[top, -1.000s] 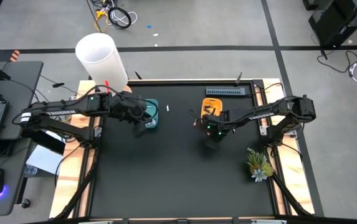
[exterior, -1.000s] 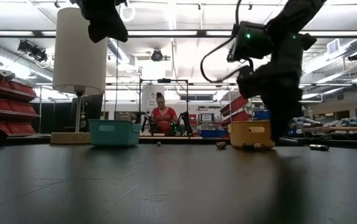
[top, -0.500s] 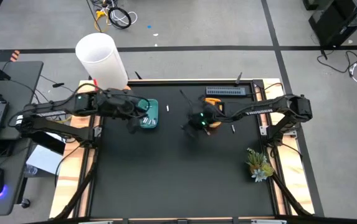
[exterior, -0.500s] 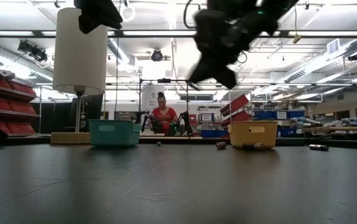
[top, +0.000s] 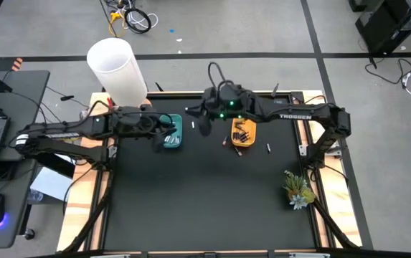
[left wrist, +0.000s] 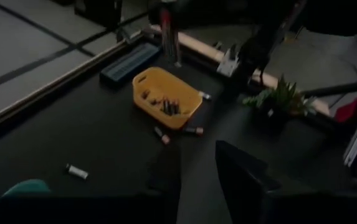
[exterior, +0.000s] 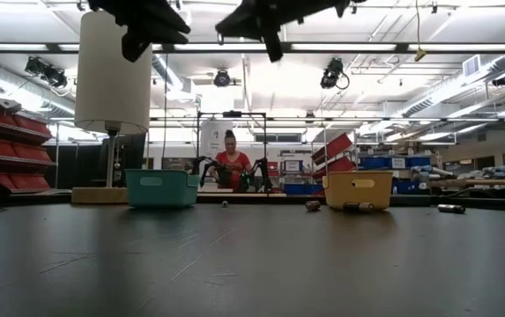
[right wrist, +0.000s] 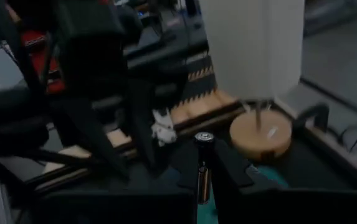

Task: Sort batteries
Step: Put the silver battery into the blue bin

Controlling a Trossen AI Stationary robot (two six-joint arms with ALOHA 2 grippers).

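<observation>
High view: right gripper (top: 199, 119) is hanging between the trays, jaws clenching a battery (right wrist: 204, 163); left gripper (top: 163, 133) is hovering over the teal tray (top: 174, 132), jaws parted. Dark batteries (top: 244, 132) are filling the yellow tray (top: 235, 139), strays are dotting the bench (top: 205, 201).

Black table (top: 205, 201): teal tray (top: 173, 132), yellow tray (top: 244, 132), loose batteries (top: 267, 148), plant (top: 298, 189), lamp base (exterior: 100, 195).
</observation>
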